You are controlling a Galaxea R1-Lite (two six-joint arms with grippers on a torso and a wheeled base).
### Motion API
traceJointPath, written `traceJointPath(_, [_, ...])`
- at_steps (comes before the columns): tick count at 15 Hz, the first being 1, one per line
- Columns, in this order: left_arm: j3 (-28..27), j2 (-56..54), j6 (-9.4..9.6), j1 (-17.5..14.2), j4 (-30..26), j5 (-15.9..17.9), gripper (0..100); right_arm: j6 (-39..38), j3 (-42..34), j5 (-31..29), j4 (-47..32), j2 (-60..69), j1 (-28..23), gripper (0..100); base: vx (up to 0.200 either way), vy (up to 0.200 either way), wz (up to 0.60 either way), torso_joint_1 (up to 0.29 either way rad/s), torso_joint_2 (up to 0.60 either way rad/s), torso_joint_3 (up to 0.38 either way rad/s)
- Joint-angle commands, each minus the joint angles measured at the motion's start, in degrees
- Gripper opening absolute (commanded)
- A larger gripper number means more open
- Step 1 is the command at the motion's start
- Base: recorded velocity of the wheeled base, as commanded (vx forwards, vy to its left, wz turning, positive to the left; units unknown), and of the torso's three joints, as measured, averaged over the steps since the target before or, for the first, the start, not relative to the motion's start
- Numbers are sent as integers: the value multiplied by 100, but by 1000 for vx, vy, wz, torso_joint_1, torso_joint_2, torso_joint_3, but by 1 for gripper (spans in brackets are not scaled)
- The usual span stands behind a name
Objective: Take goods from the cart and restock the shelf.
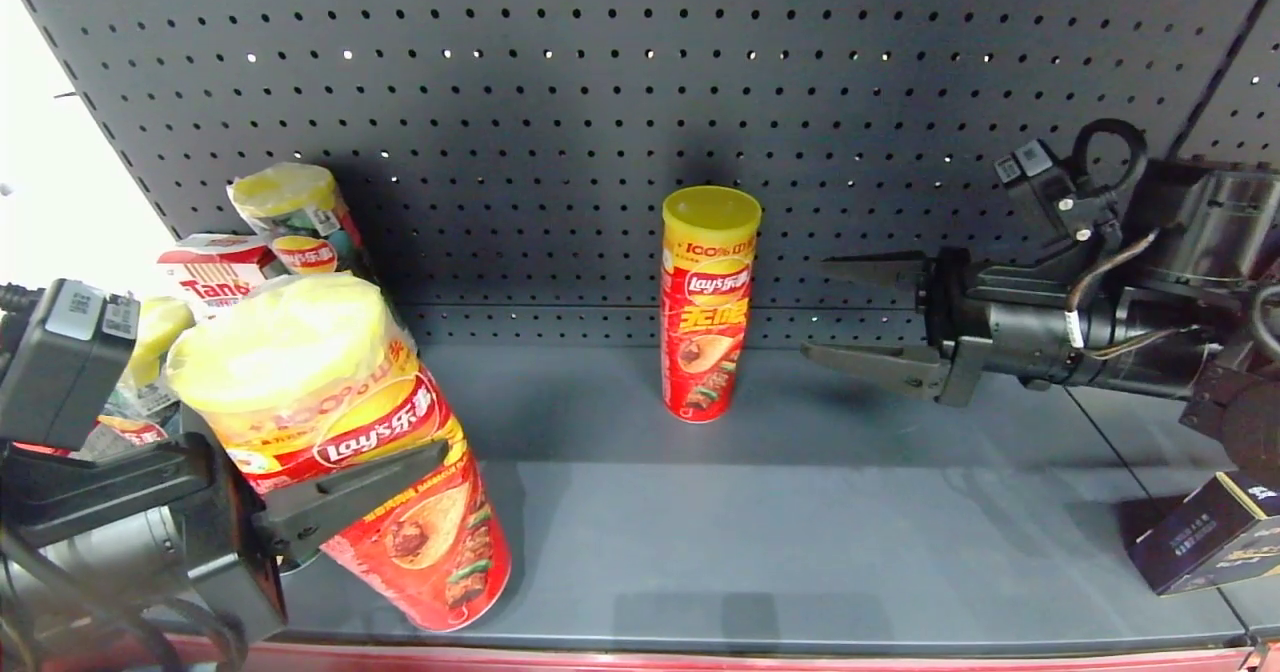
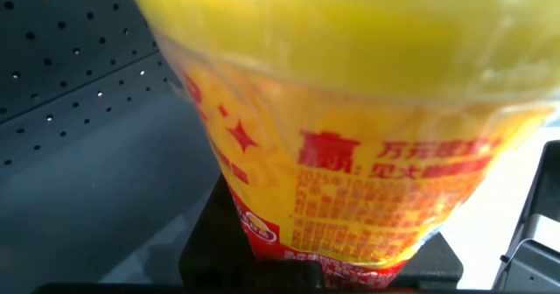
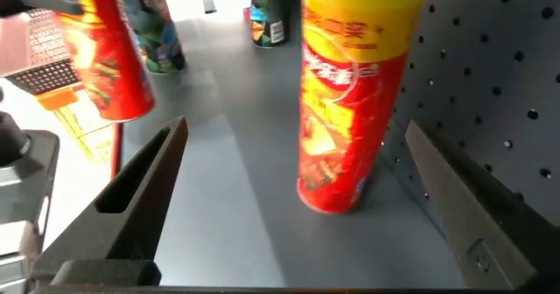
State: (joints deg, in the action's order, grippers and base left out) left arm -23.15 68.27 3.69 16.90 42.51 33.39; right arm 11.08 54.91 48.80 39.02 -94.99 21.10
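"Head view, starting left of the standing can (image 1: 705, 312): what has the left gripper (image 1: 385, 432) got?"

"Its fingers are clamped on the held can (image 1: 430, 552), well left of the standing can and nearer the front edge of the shelf (image 1: 800, 512). It's tilted, top leaning away from the standing can. I can't tell whether its base touches the shelf. The left wrist view has the held can (image 2: 350, 154) close up."

"Anything behind it?"

"A back can (image 1: 295, 217) and a box (image 1: 215, 277), farther left of the standing can, toward the pegboard."

"And the standing can itself?"

"Upright, near the back, with nothing touching it."

"Right of it?"

"The right gripper (image 1: 815, 307) is near it but apart, fingers spread and empty. In the right wrist view the standing can (image 3: 350, 110) sits beyond those open fingers. Far right of the standing can, a dark box (image 1: 1210, 537) lies at the front."

"So how far along?"

"Partway, I'd judge. One can looks placed, and a second is in hand but not yet set down. What's left is to stand it upright, let go, then fetch more. How much the cart holds, I can't judge."
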Motion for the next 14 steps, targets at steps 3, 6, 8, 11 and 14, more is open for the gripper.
traceJointPath(3, [-32,2,0,-2,3,1,0,8,574,77,0,-767,8,100,0,0,0,0,0,0])
traceJointPath(6, [-111,81,0,-11,3,1,0,70,934,147,0,-1189,17,100,0,0,0,0,0,0])
traceJointPath(8, [-225,161,0,-2,3,1,0,96,1110,165,0,-1373,69,100,0,0,0,0,0,0])
traceJointPath(11, [-348,248,0,-11,3,1,0,105,1259,174,9,-1619,122,100,0,0,0,0,0,0])
traceJointPath(14, [-366,248,0,-11,3,1,0,114,1391,200,106,-1848,201,100,0,0,0,0,0,0])
